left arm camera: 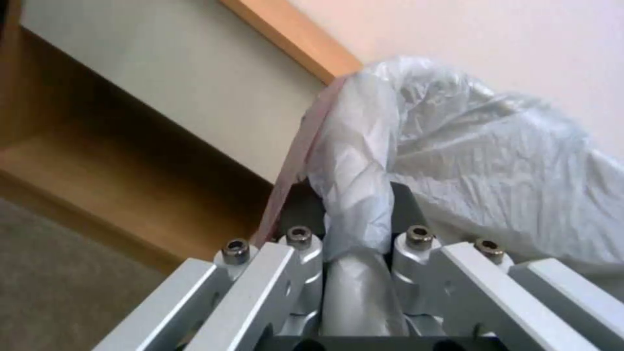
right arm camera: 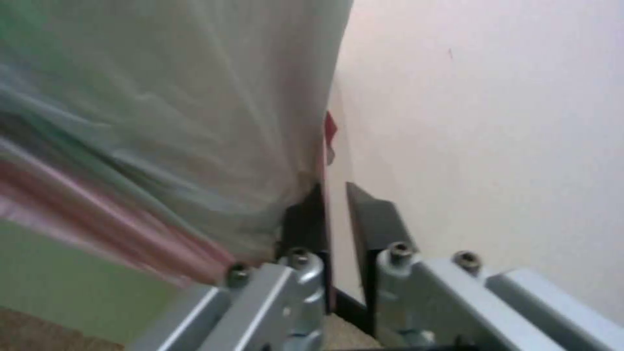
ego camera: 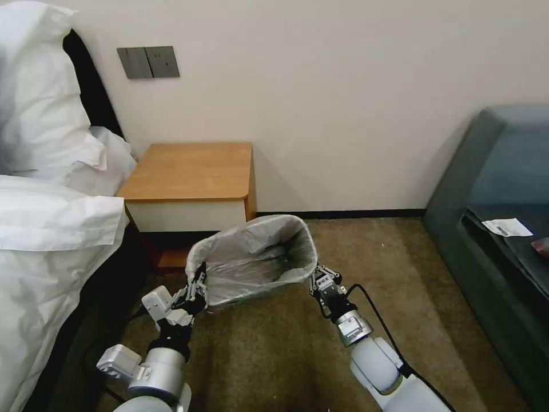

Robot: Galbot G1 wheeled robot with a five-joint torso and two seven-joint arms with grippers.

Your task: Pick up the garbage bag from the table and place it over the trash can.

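The left tool (ego camera: 197, 284) is pinched on a fold of the garbage bag (ego camera: 251, 257) at its left rim. The bag is draped over the trash can (right arm camera: 58, 273) held up off the carpet, mouth opened upward, just before the nightstand (ego camera: 189, 171). The right tool (ego camera: 320, 276) is slightly open at the bag's pink-banded right edge. No legible writing is seen.
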